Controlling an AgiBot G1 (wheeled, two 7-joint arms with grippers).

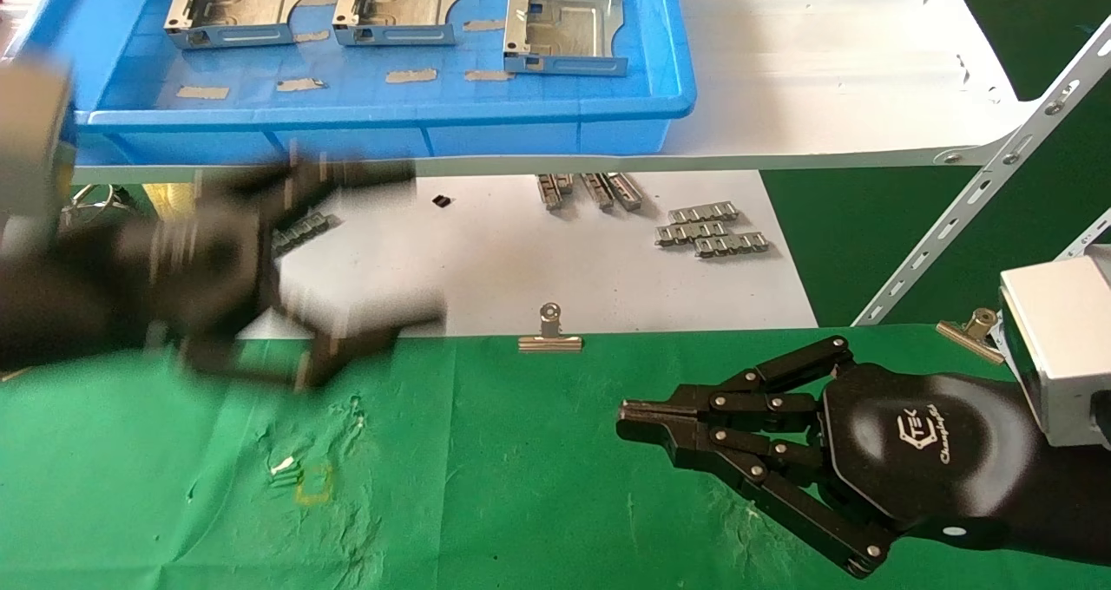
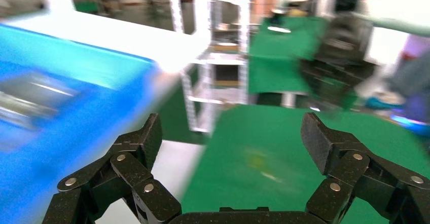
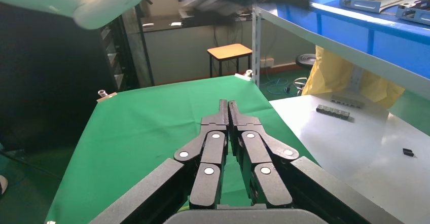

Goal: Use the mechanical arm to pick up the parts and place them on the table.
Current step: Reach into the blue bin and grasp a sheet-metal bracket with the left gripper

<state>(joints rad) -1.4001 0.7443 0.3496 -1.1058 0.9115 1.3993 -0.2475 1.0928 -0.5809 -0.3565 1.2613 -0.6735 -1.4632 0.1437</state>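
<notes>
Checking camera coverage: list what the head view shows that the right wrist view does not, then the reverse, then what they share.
Only the head view shows the third bracket, the yellow square mark and the right gripper's logo palm. Only the right wrist view shows a small stool. Both show yellow sheeting under the shelf, the blue bin, the green table and the right gripper, fingers together.

Three parts (image 1: 236,4) (image 1: 397,4) (image 1: 564,26) (in one bin (image 1: 382,117)), two binder clips (image 1: 549,330) (image 1: 972,331).
</notes>
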